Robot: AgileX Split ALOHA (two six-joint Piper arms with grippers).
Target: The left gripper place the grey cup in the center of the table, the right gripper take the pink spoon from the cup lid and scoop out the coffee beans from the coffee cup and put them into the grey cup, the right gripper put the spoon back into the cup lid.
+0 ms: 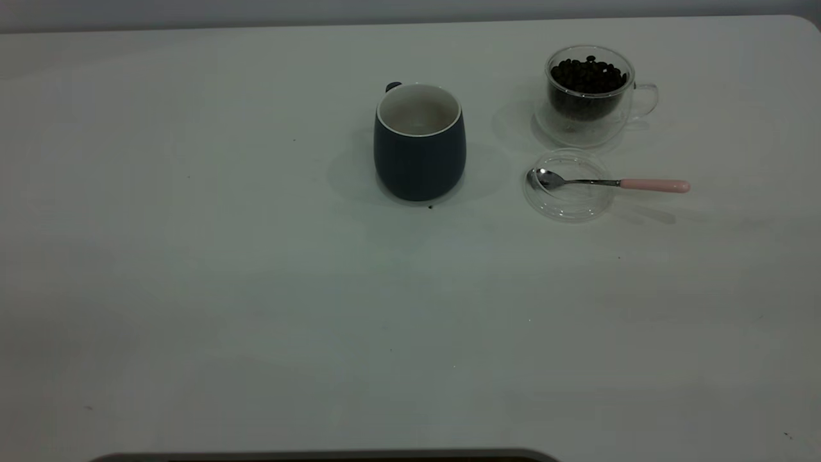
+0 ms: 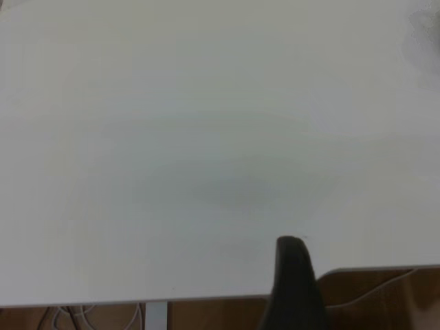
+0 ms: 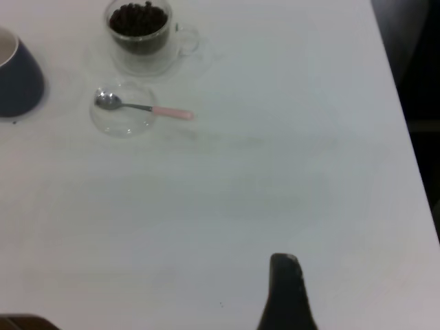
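The grey cup (image 1: pixel 420 144) stands upright near the middle of the table (image 1: pixel 256 289), its white inside showing no beans; it also shows at the edge of the right wrist view (image 3: pixel 17 75). The coffee cup (image 1: pixel 590 96) holds the coffee beans (image 1: pixel 588 76) at the far right. In front of it lies the cup lid (image 1: pixel 567 186) with the pink spoon (image 1: pixel 609 183) resting across it, bowl in the lid, handle pointing right. No arm appears in the exterior view. The left gripper (image 2: pixel 292 275) hangs over the table's edge. The right gripper (image 3: pixel 285 289) is far from the spoon (image 3: pixel 148 108).
A dark crumb (image 1: pixel 430 206) lies just in front of the grey cup. Wide bare tabletop stretches to the left and front. The table's right edge (image 3: pixel 405 137) runs beside the right arm, and a dark strip (image 1: pixel 321 457) sits at the front edge.
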